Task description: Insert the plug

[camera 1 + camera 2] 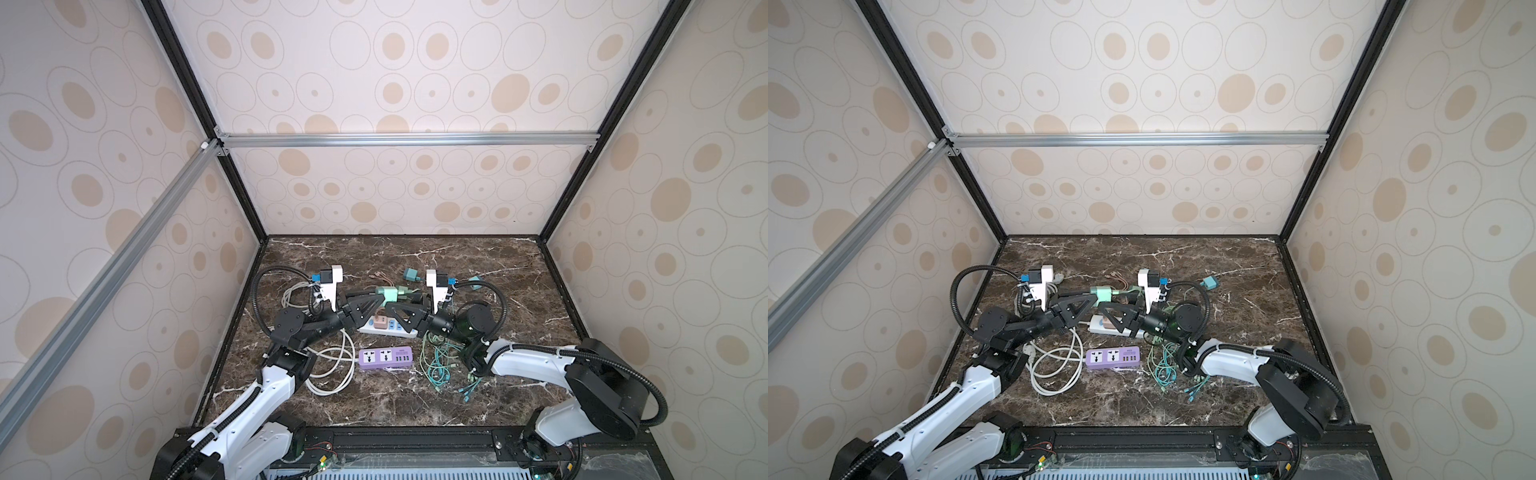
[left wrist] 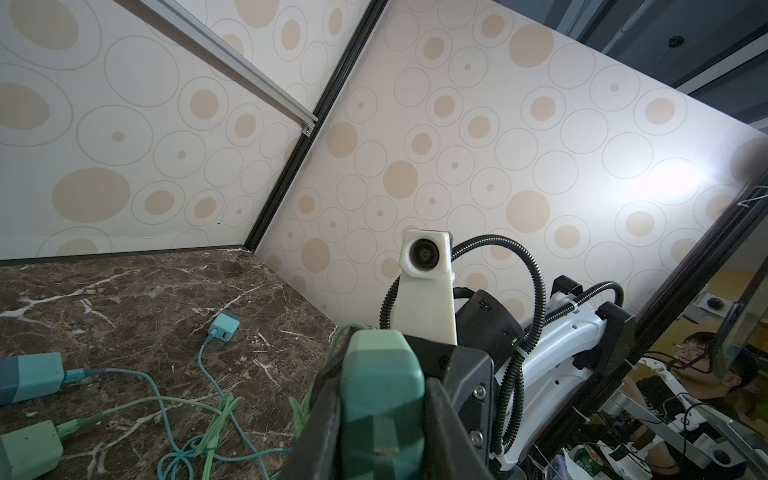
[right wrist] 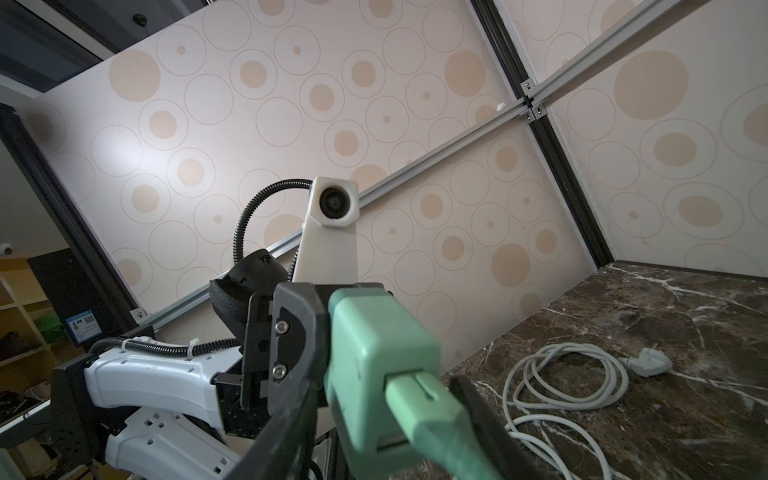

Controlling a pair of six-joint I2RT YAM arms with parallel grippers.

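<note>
Two arms meet over the middle of the marble table (image 1: pixel 478 257). The left gripper (image 1: pixel 379 297) has its fingers clamped on the one green charger (image 2: pixel 380 374), held off the table just beyond the far side of the white power strip (image 1: pixel 370 329). One green USB plug (image 3: pixel 419 399) sits at one of the charger's two ports; how deep it goes cannot be told. The right gripper (image 3: pixel 399 411) has its fingers partly spread on either side of that plug, and whether they grip it cannot be told.

There are two power strips. The white one carries one pink adapter (image 1: pixel 379 320), and the purple power strip (image 1: pixel 385 358), with two sockets, lies nearer.

In the left wrist view, three more chargers lie on the marble: a teal charger (image 2: pixel 224 328), a blue-and-teal charger (image 2: pixel 31 376) and a pale green charger (image 2: pixel 29 451), each with a cable attached. Two coiled white cords lie on the left. A tangle of green cables (image 1: pixel 438 365) lies on the right, too knotted to count.
</note>
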